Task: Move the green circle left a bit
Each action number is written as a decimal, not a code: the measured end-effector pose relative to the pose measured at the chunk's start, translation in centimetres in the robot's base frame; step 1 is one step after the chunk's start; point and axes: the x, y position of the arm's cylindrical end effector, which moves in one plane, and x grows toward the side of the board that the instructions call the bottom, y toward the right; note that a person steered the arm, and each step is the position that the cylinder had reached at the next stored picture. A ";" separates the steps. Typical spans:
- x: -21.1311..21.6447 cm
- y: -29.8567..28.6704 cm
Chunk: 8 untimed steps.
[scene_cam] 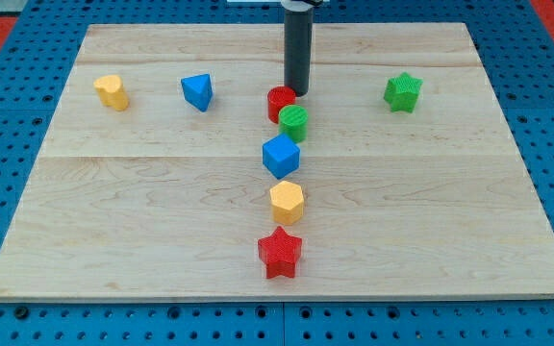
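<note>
The green circle (294, 122) sits near the middle of the wooden board, touching a red circle (280, 102) just above and to its left. My tip (298, 91) comes down from the view's top and rests right beside the red circle's upper right edge, a short way above the green circle. A blue cube (281, 155) lies just below the green circle.
A yellow hexagon (287, 202) and a red star (280, 253) continue the column downward. A blue triangle (198, 91) and a yellow block (112, 91) lie at the upper left. A green star (403, 92) is at the upper right. The board (450, 211) lies on a blue pegboard.
</note>
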 end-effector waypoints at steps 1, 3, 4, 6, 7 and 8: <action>0.0 2.7; 0.1 8.6; 1.2 8.5; 6.1 5.1; 6.3 0.2; 6.4 -1.6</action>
